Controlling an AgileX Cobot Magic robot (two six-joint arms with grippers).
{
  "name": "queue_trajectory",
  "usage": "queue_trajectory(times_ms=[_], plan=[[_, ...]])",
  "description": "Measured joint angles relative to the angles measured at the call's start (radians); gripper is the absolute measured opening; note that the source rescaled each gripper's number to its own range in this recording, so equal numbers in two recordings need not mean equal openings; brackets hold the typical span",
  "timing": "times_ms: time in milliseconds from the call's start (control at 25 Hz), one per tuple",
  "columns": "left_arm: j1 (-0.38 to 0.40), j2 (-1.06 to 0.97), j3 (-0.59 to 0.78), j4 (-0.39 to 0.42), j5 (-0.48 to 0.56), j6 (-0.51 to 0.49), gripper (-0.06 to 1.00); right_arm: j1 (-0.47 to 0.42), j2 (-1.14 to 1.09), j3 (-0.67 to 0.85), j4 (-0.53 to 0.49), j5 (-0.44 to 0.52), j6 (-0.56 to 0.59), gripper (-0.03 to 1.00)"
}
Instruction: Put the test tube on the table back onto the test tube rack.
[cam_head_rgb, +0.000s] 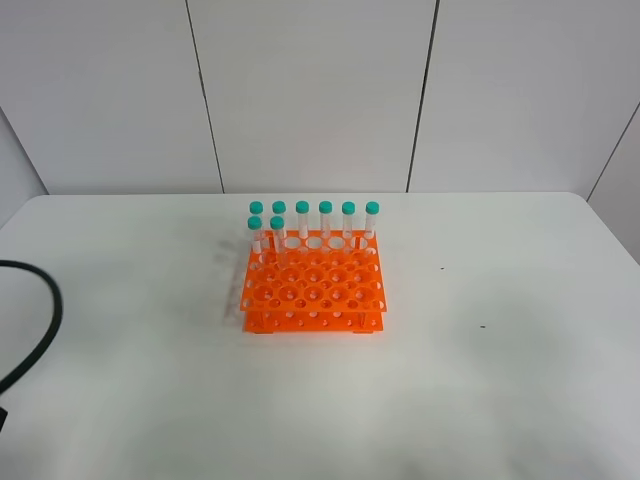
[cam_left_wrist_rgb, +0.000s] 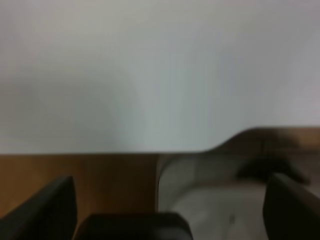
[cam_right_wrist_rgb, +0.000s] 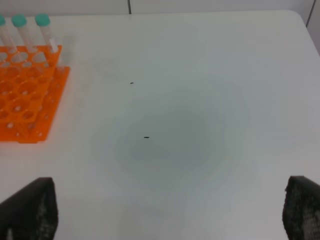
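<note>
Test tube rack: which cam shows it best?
Exterior high. The whole orange test tube rack is in frame, mid-table, with all eight teal-capped tubes standing in it. Right wrist catches only one corner of the rack and three tubes. Left wrist shows none of it.

left fingers (cam_left_wrist_rgb: 47, 210): black, blocky | right fingers (cam_right_wrist_rgb: 32, 207): black, rough-textured

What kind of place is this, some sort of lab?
Probably a lab-style test bench: an orange test tube rack holding teal-capped tubes stands on a bare white table against plain white wall panels.
</note>
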Motion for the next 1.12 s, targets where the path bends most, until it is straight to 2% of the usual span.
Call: queue_trajectory(times_ms=[240,400,760,1000,1120], plan=[[0.0,-0.321,0.028,0.006,-0.029,0.0,0.91,0.0,0.0,0.0,0.0,0.0,0.0,1.0],[0.0,-0.461,0.031,0.007,-0.031,0.0,0.91,0.0,0.0,0.0,0.0,0.0,0.0,1.0],[0.0,-0.581,0.032,0.007,-0.032,0.0,0.91,0.0,0.0,0.0,0.0,0.0,0.0,1.0],[-0.054,-0.608,0.032,0.007,-0.032,0.0,0.91,0.0,0.0,0.0,0.0,0.0,0.0,1.0],[-0.054,-0.608,0.032,0.007,-0.032,0.0,0.91,0.0,0.0,0.0,0.0,0.0,0.0,1.0]])
